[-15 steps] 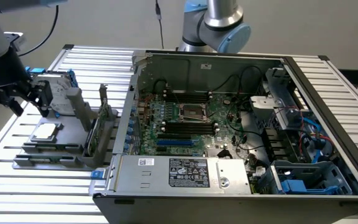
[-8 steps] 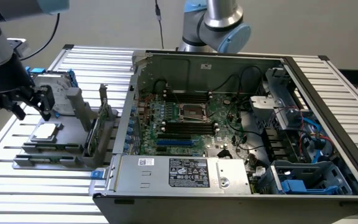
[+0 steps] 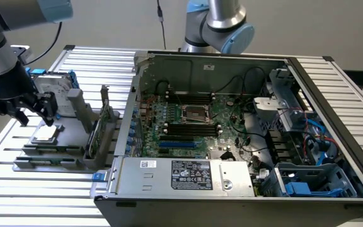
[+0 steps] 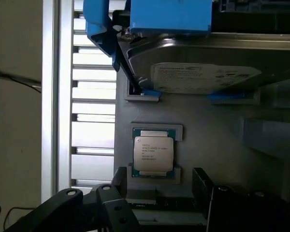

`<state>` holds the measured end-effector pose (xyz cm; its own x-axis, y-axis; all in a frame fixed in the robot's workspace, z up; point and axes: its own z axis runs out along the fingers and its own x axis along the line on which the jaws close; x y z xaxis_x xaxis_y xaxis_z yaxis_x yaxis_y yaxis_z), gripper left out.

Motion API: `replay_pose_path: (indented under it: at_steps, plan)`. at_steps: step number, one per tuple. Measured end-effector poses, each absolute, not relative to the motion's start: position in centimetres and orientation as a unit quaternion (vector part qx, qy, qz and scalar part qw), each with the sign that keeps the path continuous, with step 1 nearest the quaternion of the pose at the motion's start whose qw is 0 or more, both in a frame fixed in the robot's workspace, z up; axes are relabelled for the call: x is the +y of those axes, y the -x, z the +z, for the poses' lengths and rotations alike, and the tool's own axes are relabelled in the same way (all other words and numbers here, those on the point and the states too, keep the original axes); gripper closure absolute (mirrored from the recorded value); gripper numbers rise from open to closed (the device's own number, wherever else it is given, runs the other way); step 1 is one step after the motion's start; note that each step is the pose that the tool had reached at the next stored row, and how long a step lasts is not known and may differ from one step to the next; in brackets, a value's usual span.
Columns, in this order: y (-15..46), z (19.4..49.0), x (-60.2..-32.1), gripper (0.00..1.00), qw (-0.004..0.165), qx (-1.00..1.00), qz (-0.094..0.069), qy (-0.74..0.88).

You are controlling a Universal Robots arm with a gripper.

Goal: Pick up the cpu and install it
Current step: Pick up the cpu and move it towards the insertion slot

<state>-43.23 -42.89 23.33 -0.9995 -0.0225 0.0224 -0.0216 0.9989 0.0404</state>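
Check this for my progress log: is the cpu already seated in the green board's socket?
No, the cpu lies in a recess of the grey holder, near the hard drive.

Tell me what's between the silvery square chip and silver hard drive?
Just bare grey plastic tray, in the wrist view, between cpu and hard drive.

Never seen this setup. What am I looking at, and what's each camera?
Two robot arms stand at a slatted table. The exterior view looks over the whole bench; the wrist view looks down from the left arm's wrist. Its fingers are open and hold nothing, hanging just above the cpu, a small silvery square lying in a gray tray. A hard drive with blue brackets stands in the same tray. On the exterior view's right sits an open computer case with a green board.
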Motion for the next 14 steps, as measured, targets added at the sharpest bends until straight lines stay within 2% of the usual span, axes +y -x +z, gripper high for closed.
replay_pose_path:
  at_steps: [14]
  plan:
    - [43.2, 20.8, -42.9, 0.35, 0.011, -1.0, -0.022, -0.011]
